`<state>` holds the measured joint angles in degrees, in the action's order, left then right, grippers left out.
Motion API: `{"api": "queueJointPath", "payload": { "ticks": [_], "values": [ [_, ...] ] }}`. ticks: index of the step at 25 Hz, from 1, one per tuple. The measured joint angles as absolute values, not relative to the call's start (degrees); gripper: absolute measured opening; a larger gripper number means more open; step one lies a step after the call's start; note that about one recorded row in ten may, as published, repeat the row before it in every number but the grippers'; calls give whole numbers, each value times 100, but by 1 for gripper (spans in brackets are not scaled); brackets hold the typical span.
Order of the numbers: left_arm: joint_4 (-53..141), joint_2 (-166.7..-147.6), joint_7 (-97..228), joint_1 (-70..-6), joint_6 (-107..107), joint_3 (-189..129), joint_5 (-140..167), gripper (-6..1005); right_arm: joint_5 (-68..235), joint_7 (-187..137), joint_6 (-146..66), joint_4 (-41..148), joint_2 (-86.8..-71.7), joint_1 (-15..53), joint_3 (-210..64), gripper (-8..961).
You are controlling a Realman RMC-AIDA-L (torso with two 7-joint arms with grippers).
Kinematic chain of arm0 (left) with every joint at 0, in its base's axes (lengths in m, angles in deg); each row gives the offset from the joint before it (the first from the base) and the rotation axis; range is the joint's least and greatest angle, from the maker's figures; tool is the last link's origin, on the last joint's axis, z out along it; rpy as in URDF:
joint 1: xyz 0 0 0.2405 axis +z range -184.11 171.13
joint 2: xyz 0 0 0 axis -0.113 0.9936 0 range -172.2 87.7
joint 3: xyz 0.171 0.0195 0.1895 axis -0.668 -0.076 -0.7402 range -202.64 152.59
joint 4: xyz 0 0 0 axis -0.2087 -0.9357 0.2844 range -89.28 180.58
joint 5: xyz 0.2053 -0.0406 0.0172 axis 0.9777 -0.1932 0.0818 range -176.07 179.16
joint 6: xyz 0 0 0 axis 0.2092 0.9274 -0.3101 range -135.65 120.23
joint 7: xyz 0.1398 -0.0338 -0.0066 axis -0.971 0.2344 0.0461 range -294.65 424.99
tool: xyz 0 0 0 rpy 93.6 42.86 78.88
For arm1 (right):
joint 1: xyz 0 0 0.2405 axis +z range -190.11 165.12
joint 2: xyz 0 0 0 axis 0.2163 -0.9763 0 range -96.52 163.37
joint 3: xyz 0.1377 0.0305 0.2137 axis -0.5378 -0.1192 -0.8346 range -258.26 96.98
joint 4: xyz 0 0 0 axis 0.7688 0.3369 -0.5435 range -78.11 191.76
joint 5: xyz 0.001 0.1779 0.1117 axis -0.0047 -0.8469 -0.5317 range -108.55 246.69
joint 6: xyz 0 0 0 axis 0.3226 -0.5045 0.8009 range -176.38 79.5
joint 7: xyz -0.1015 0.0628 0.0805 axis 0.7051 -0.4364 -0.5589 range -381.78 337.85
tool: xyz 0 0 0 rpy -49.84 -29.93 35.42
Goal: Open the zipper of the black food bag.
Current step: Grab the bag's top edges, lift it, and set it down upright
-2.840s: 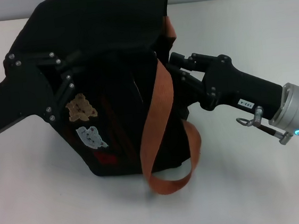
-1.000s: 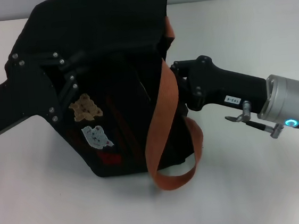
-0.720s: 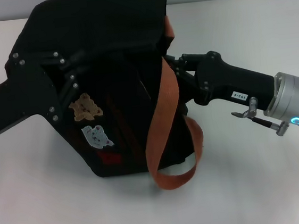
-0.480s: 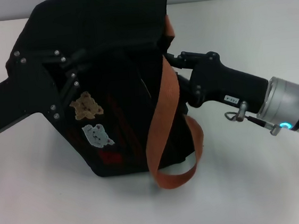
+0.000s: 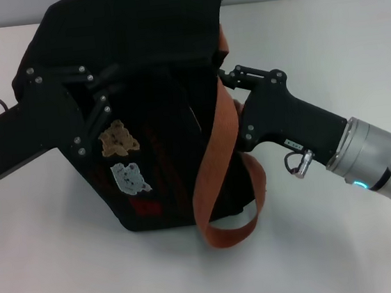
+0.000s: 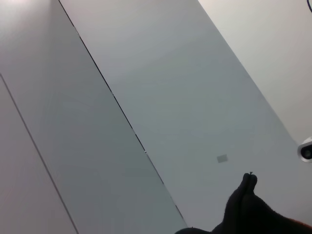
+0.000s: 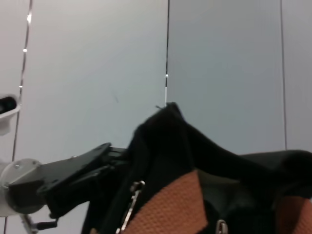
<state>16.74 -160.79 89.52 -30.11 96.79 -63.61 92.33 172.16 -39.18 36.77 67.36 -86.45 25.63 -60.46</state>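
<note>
Bag point(image 5: 147, 88) upright nr desk's point(image 5: 324, 42) far edge, L gripper point(image 5: 99, 93) braced on its patch side, prob to steady it while R gripper point(image 5: 227, 77) works top edge by strap point(image 5: 214, 158) toward zipper point(image 7: 130, 202); finger state: L nearly closed, R can't tell.

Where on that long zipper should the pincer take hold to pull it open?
Probably the slim silver pull tab of the zipper, which dangles free of the black food bag in the right wrist view. Being thin and flat, it suits a pinch across its faces, likely from the right pincer's side.
</note>
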Motion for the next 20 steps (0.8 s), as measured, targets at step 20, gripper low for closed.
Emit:
{"api": "queueJointPath", "payload": {
  "ticks": [20],
  "values": [
    [1821, -16091, 8934, -3124, 9650, -6388, 9234, 72, 17189, -2115, 3441, 7487, -8646, 2465, -6641, 352]
  ]
}}
